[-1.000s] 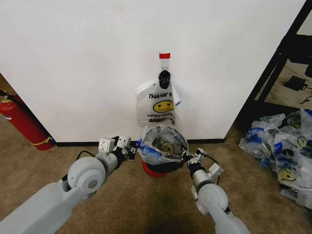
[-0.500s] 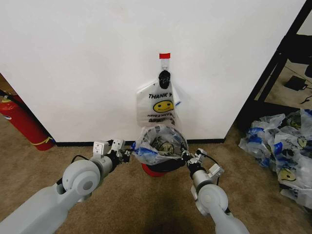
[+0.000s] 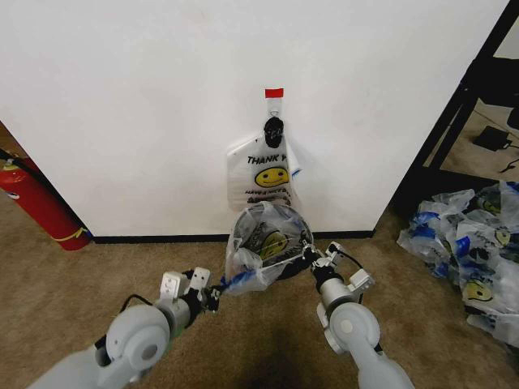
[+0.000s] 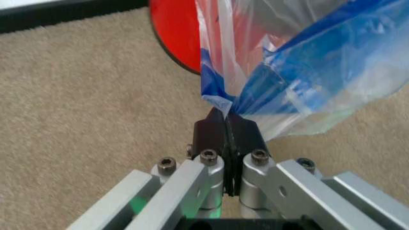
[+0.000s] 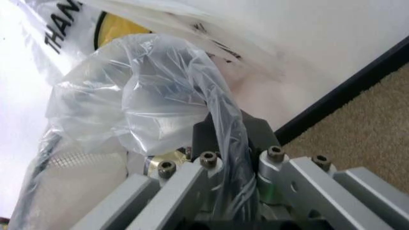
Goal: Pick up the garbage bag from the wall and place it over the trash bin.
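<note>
The garbage bag (image 3: 250, 271) is draped in and over the trash bin (image 3: 281, 211) at the foot of the wall (image 3: 146, 97). My left gripper (image 3: 217, 290) is shut on the bag's blue-trimmed handle (image 4: 221, 98) and holds it stretched out to the bin's left and toward me. My right gripper (image 3: 309, 254) is at the bin's right rim, shut on the bag's clear plastic edge (image 5: 221, 120). The bin's red base (image 4: 176, 33) stands on the carpet. An identical bag (image 3: 269, 174) hangs from the red-taped hook (image 3: 274, 94) above.
A red fire extinguisher (image 3: 34, 203) leans at the wall on the left. A black shelf frame (image 3: 458, 113) and a heap of similar bags (image 3: 470, 243) stand on the right. Brown carpet (image 3: 73, 284) lies open on the left.
My left gripper has drawn back toward me and lower, pulling the bag's handle off the bin's left side and stretching the plastic. The right gripper has barely moved.
</note>
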Controlling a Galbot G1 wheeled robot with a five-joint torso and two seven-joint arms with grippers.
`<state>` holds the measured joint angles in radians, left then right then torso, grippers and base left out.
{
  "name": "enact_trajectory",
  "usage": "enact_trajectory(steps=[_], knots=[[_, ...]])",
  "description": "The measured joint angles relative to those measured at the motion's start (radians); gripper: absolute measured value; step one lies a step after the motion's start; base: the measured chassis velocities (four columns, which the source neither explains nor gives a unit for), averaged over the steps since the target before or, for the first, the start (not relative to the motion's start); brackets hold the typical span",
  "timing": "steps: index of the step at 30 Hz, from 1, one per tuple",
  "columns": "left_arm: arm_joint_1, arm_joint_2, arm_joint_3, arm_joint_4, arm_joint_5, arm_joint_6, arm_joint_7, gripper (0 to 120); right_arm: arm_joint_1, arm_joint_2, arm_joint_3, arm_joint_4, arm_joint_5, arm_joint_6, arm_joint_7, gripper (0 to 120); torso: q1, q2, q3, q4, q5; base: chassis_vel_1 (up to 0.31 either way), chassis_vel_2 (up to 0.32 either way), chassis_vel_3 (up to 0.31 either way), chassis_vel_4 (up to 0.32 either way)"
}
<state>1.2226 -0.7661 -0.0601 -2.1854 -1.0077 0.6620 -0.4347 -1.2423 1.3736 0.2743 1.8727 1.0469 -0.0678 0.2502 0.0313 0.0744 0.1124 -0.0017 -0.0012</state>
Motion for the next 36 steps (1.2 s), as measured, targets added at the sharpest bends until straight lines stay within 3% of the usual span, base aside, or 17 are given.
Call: enact_trajectory(steps=[7,13,20,29,33,34,36], knots=[[0.041,-0.036,0.058,-0.073,0.112,-0.015,-0.004,0,0.014,0.042,-0.003,-0.001,0.009,0.002,0.036,1,0.000,0.000,0.000,0.0002,0.0002,0.000,0.000,0.000,0.000],[0.009,-0.066,0.113,-0.060,0.158,-0.033,-0.023,0,0.012,0.052,-0.020,-0.013,-0.015,-0.001,0.047,1,0.000,0.000,0.000,0.0001,-0.0002,0.000,0.000,0.000,0.000],[0.051,0.024,0.051,-0.088,0.251,-0.031,-0.056,25,0.009,0.025,-0.009,-0.043,-0.028,0.000,0.039,1,0.000,0.000,0.000,0.0002,0.0001,0.000,0.000,0.000,0.000],[0.130,0.057,-0.043,-0.127,0.290,-0.035,-0.113,55,0.040,0.015,-0.005,-0.081,-0.030,0.003,0.031,1,0.000,0.000,0.000,0.0005,-0.0001,0.000,0.000,0.000,0.000],[0.072,0.073,-0.114,-0.149,0.174,-0.035,-0.135,70,0.036,0.012,-0.008,-0.081,-0.047,0.006,0.023,1,0.000,0.000,0.000,0.0006,0.0001,0.000,0.000,0.000,0.000],[-0.007,0.087,-0.119,-0.147,0.086,-0.031,-0.134,77,0.028,0.010,-0.010,-0.074,-0.056,0.006,0.019,1,0.000,0.000,0.000,0.0003,0.0001,0.000,0.000,0.000,0.000],[-0.060,0.091,-0.110,-0.136,0.046,-0.028,-0.127,80,0.023,0.009,-0.011,-0.069,-0.062,0.007,0.016,1,0.000,0.000,0.000,0.0001,0.0001,0.000,0.000,0.000,0.000]])
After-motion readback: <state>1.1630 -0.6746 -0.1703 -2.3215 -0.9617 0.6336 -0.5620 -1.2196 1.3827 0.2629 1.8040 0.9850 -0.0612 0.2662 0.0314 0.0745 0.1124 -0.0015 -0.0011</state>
